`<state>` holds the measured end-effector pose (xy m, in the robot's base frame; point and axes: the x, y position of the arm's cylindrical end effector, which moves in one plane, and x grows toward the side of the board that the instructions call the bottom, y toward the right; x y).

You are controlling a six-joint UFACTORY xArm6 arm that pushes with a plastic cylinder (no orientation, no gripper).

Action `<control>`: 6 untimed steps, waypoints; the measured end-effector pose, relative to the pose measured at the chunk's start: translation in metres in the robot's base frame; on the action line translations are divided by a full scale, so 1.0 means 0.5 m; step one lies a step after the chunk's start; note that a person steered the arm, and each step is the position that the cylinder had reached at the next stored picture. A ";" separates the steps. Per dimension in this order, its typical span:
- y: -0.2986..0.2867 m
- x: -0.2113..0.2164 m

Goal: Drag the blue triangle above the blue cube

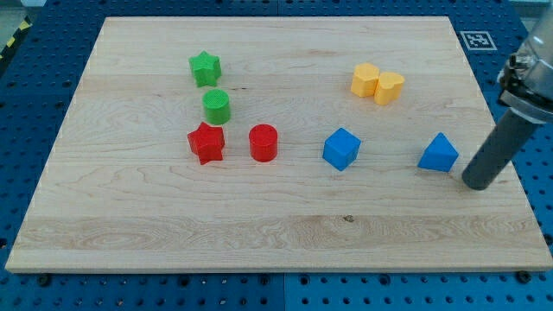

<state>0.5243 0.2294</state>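
Note:
The blue triangle (439,154) lies on the wooden board at the view's right. The blue cube (341,149) sits to its left, about level with it, with a gap between them. My tip (476,183) rests on the board just right of and slightly below the blue triangle, a small gap apart from it. The dark rod slants up to the view's right edge.
Two yellow blocks (377,83) touch each other above the blue cube. A red cylinder (263,142) and a red star (206,142) sit left of the cube. A green cylinder (216,106) and a green star (205,68) stand above them. The board's right edge (510,173) is close to my tip.

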 end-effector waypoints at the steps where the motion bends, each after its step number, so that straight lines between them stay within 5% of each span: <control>1: -0.078 0.000; 3: -0.085 -0.006; 6: -0.092 -0.155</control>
<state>0.4467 0.1835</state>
